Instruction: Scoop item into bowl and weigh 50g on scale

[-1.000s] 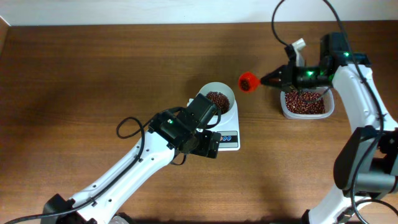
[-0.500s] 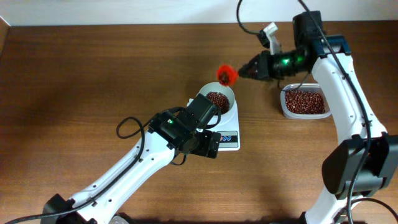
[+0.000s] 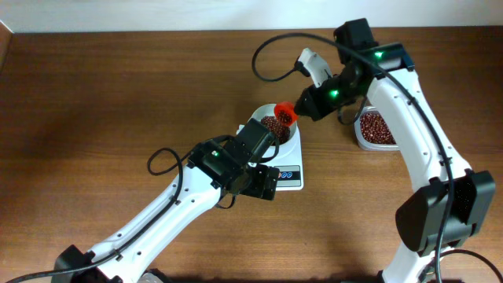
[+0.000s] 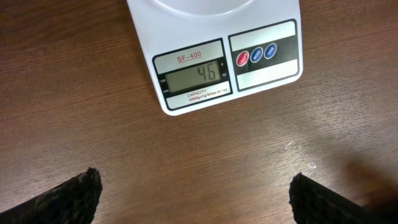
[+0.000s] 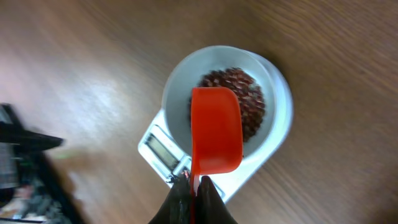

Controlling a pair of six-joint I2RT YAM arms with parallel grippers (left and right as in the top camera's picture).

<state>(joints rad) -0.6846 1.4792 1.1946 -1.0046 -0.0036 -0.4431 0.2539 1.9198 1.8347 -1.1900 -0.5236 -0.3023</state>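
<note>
The white bowl (image 3: 284,115) holds dark red-brown beans (image 3: 274,125) and stands on the white scale (image 3: 288,174). In the left wrist view the scale (image 4: 261,74) has a display (image 4: 194,77) that reads 46. My right gripper (image 3: 308,104) is shut on the handle of a red scoop (image 3: 285,112), which is over the bowl's far rim. In the right wrist view the scoop (image 5: 215,130) hangs above the bowl (image 5: 180,93) and its beans (image 5: 249,102). My left gripper (image 4: 196,199) is open and empty, low over the table in front of the scale.
A clear plastic tub (image 3: 377,129) of beans stands to the right of the scale, partly hidden by my right arm. My left arm lies across the table's front middle. A pale wall edge runs along the back.
My right gripper has carried the red scoop left from beside the tub to over the bowl's rim. The left arm has not moved.
</note>
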